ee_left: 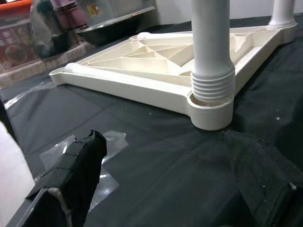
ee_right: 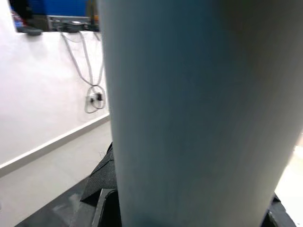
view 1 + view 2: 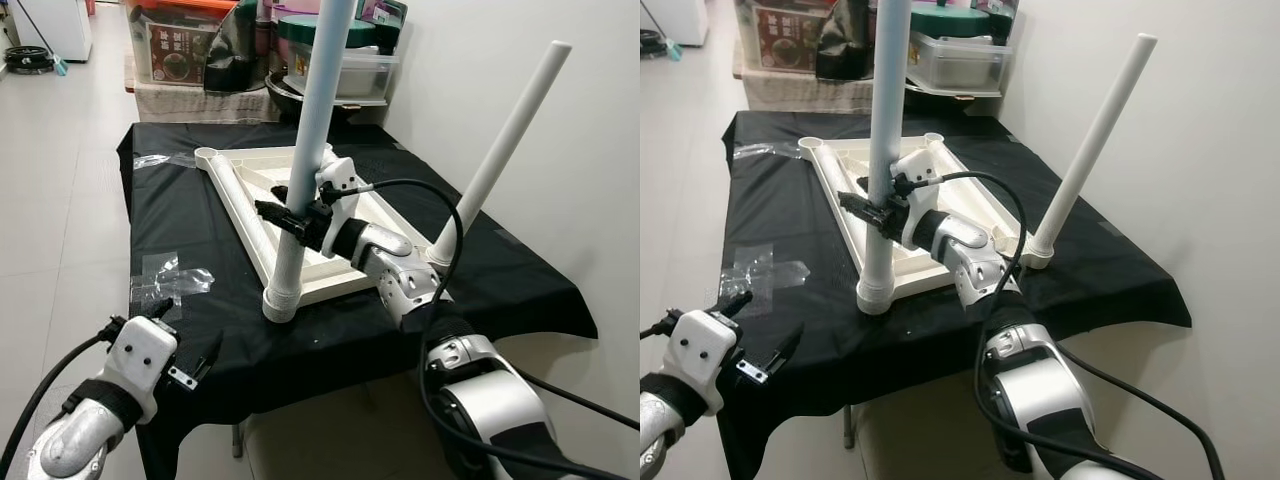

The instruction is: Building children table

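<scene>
A cream table top (image 3: pixel 236 190) lies upside down on a black-covered table (image 3: pixel 180 230). A white leg (image 3: pixel 312 130) stands upright in its near corner socket (image 1: pixel 211 109), threads showing above the rim. My right gripper (image 3: pixel 290 216) is shut on this leg about a third of the way up, and the leg (image 2: pixel 189 113) looms close in the right wrist view. A second white leg (image 3: pixel 502 150) leans from the right corner. My left gripper (image 3: pixel 186 332) hovers open at the table's front left edge, its fingers (image 1: pixel 71 175) apart and pointed toward the socket.
Crumpled clear tape (image 3: pixel 168 278) is stuck to the cloth near the left gripper. Storage boxes and a bowl (image 3: pixel 330 60) crowd the back. A white wall (image 3: pixel 560 120) runs close along the right. Tiled floor (image 3: pixel 60 200) lies to the left.
</scene>
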Robot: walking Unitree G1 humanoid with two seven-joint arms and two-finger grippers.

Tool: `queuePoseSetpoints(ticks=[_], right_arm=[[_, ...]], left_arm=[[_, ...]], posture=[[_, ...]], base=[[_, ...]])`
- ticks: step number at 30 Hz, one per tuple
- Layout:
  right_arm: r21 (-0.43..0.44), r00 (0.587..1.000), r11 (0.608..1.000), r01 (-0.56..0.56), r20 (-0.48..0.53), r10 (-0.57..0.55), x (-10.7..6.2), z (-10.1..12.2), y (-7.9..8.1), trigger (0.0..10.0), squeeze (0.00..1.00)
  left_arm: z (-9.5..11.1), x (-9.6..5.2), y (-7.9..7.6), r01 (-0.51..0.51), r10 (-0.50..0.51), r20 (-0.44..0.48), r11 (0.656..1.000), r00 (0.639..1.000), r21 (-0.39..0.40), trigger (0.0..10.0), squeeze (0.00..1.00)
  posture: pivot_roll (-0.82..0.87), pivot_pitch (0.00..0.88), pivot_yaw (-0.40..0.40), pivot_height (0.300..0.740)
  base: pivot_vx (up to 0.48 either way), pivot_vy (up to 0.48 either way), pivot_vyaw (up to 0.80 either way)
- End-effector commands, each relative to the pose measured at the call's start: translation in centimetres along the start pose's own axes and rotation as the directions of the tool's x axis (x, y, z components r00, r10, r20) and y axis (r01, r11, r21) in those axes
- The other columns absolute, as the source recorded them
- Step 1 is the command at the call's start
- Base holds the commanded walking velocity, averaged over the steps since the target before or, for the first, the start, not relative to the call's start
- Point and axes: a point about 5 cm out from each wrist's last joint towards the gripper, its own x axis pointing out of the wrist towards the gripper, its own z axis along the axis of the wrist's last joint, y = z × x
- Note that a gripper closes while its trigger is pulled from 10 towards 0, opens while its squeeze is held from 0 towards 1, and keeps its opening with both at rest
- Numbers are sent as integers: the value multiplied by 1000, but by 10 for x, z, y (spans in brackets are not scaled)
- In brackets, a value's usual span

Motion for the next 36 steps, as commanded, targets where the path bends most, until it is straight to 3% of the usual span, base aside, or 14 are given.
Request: queuePoseSetpoints(ticks=[1, 9, 17, 23, 29, 30, 33, 36], right_arm=[[-26, 999, 999, 44, 13, -44, 1, 2, -3, 0, 0], [-37, 990, 989, 141, 22, -140, 4, -5, -5, 0, 0], [-74, 992, 989, 127, 10, -127, 6, -15, 3, 0, 0], [-36, 998, 997, 62, 2, -62, 6, -28, 16, 0, 0], [12, 988, 989, 146, 57, -146, 4, -18, 6, 0, 0], [63, 975, 982, 180, 119, -187, 5, -5, 1, 0, 0], [119, 962, 975, 191, 177, -210, 5, 7, -2, 0, 0], [79, 945, 976, 203, 247, -217, 4, 22, -1, 0, 0]], left_arm=[[-2, -1, -7, 1, -1, -11, 1000, 1000, -16, 10000, 0], [-3, 3, -16, -17, 17, 3, 999, 1000, -35, 10000, 0], [-2, 7, -20, -19, 20, 13, 999, 1000, -45, 10000, 0], [-5, 7, -21, -35, 35, 1, 997, 999, -67, 10000, 0], [-6, 7, -17, -80, 79, -11, 988, 997, -130, 10000, 0], [-6, 8, -14, -95, 95, -11, 987, 995, -133, 10000, 0], [-5, 9, -11, -115, 116, -3, 982, 993, -148, 10000, 0], [-3, 11, -8, -135, 138, 14, 981, 990, -140, 10000, 0]], posture=[[199, 0, -173, 740], [200, 0, -169, 740], [194, 0, -163, 740], [184, 0, -158, 740], [178, 0, -159, 740], [176, 0, -159, 740], [170, 0, -155, 740], [170, 0, -155, 740]], base=[[0, 0, 0], [0, 0, 0], [0, 0, 0], [0, 0, 0], [0, 0, 0], [0, 0, 0], [0, 286, -533], [0, 480, -538]])
